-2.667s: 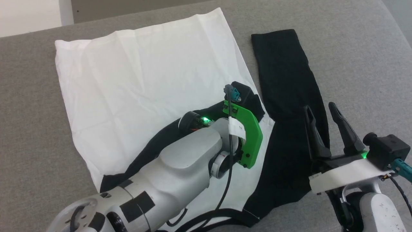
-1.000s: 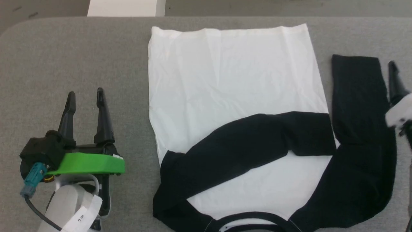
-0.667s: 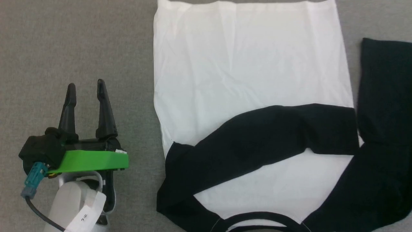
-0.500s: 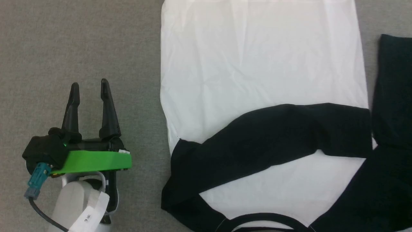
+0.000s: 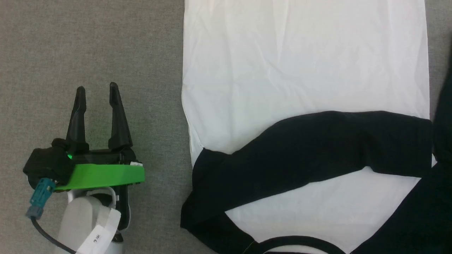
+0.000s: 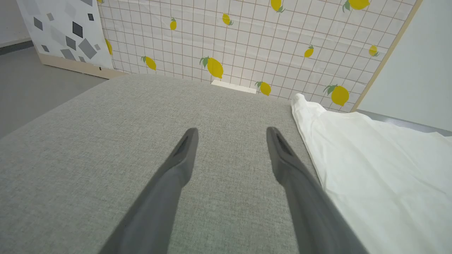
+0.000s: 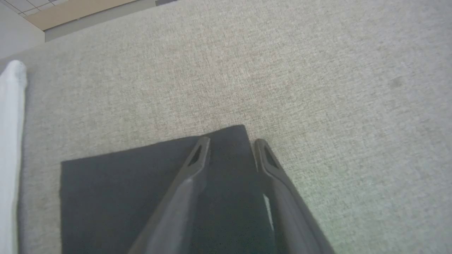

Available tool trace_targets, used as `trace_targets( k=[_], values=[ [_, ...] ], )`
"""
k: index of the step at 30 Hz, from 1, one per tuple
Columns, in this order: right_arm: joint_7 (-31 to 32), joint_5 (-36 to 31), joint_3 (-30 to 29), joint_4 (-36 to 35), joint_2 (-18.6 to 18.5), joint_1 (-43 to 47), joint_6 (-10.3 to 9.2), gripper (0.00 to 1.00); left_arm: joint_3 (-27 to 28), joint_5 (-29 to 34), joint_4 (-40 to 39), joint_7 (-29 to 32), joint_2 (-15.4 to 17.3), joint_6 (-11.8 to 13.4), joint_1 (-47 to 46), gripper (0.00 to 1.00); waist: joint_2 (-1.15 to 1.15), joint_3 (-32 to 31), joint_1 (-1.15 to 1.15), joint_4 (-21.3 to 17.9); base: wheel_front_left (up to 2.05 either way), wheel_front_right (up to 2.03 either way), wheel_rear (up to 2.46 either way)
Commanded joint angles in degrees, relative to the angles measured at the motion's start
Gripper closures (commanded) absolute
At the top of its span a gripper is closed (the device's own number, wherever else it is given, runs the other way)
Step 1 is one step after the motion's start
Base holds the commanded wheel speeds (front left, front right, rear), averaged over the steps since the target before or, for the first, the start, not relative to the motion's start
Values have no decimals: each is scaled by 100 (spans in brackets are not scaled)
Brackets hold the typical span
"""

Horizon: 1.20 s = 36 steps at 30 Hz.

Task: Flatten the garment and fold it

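The garment [image 5: 303,70] lies flat on the grey table, white body spread out. One black sleeve [image 5: 310,151] is folded across the chest above the black neckband [image 5: 300,241]. The other black sleeve [image 5: 423,218] runs off the right edge. My left gripper [image 5: 96,92] hangs open over bare table left of the garment, and in the left wrist view the left gripper [image 6: 231,132] has the white hem [image 6: 370,165] to its right. In the right wrist view my right gripper [image 7: 231,141] stands over the far corner of the black sleeve's cuff [image 7: 123,190], fingers a little apart, cloth between them.
The grey padded table [image 5: 88,42] stretches left of the garment. Its far edge meets a lemon-patterned wall panel [image 6: 247,42]. To the right of the cuff there is bare grey table [image 7: 353,106], and the garment's white edge [image 7: 10,123] shows at the far left.
The head camera has moved closer over the garment, so the table's far edge and the right gripper have left the head view. The left gripper has opened and moved to the left of the garment.
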Motion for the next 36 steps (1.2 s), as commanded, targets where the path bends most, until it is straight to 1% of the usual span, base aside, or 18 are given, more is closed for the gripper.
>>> trace_targets(
  k=[1,5,9,11,15,20,21,22,26,30,32,36],
  values=[
    [194,-54,-21,121,178,253,-9,100,30,74,-10,-27,-37,-42,-74,0,42,-18,-1,-14,0,0,0],
    [-63,27,-46,-251,271,440,-9,100,76,112,93,-27,-67,-108,-58,0,42,-157,-1,-64,0,0,0],
    [-377,194,25,-718,309,777,-9,100,139,150,241,-27,-81,-166,-12,0,42,-463,-1,-150,0,0,0],
    [-473,242,113,-1033,284,1055,-9,100,153,159,328,-27,-88,-199,42,0,42,-659,-1,-198,0,0,0],
    [-476,366,327,-2053,277,1738,-9,100,195,166,489,-27,-96,-262,183,0,42,-1108,-1,-317,0,0,0],
    [19,461,661,-3639,441,2612,-9,100,235,167,652,-27,-102,-296,393,0,42,-1590,-1,-462,0,0,0],
    [187,488,728,-4037,503,2807,-9,100,236,163,673,-27,-103,-305,436,0,42,-1677,-1,-482,0,0,0],
    [476,518,861,-4733,618,3127,-9,100,234,160,710,-27,-107,-313,510,0,42,-1807,-1,-506,0,0,0],
    [956,594,1272,-5875,766,3603,-9,100,202,152,751,-27,-113,-329,599,0,42,-1960,-1,-494,0,0,0],
    [1295,617,1818,-6650,851,3856,-9,100,177,130,782,-27,-118,-347,635,0,42,-2061,-1,-411,0,0,0],
    [1404,631,2144,-6893,851,3917,-9,100,177,113,804,-27,-121,-355,664,0,42,-2109,-1,-361,0,0,0],
    [1511,698,2907,-7059,786,3923,-9,100,162,101,841,-27,-126,-362,705,0,42,-2178,-1,-273,0,0,0]
  ],
)
